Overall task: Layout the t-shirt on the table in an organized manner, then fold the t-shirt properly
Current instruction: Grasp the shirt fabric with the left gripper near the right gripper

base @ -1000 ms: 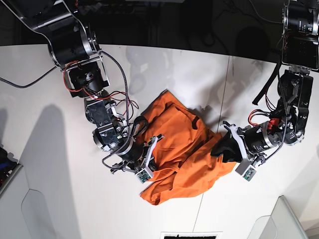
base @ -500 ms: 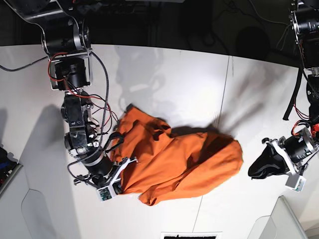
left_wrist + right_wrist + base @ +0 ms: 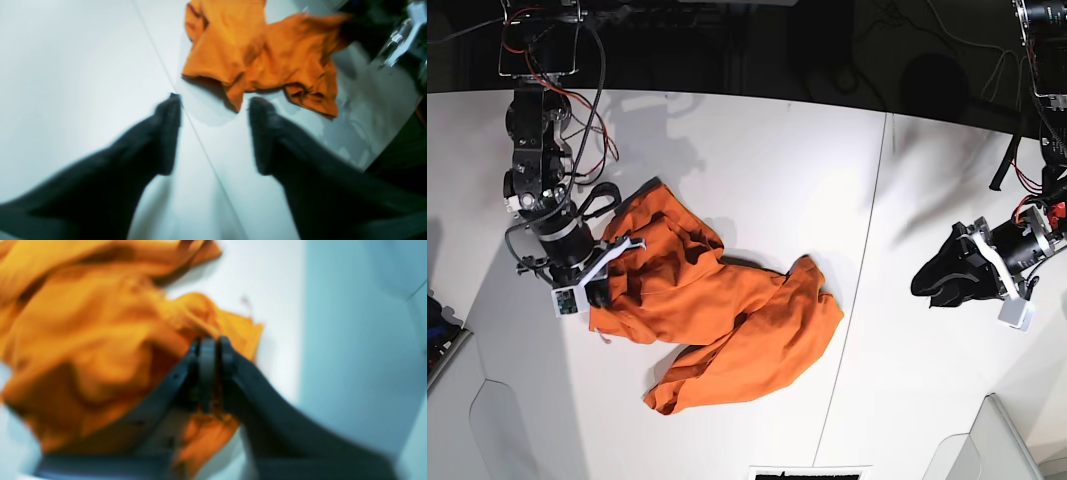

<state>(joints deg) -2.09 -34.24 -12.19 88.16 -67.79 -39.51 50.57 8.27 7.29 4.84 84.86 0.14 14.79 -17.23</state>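
The orange t-shirt (image 3: 717, 320) lies crumpled on the white table (image 3: 757, 160), left of the middle in the base view. My right gripper (image 3: 610, 272) sits at the shirt's left edge. In the right wrist view its fingers (image 3: 206, 356) stand pressed together with a sliver of the t-shirt (image 3: 83, 340) pinched between them. My left gripper (image 3: 932, 270) hovers well to the right of the shirt, open and empty. In the left wrist view its two black fingers (image 3: 166, 116) are spread wide over bare table (image 3: 66, 66), with the t-shirt (image 3: 260, 56) beyond their tips.
A thin dark seam (image 3: 882, 200) runs across the table between the shirt and the left gripper. A pale bin corner (image 3: 447, 350) sits at the lower left and a white panel (image 3: 997, 440) at the lower right. A black vent (image 3: 812, 472) lies at the near edge.
The right gripper has dragged the shirt toward the base view's left and upward. The left gripper let go of the shirt's right end, opened wide and drew back to the right.
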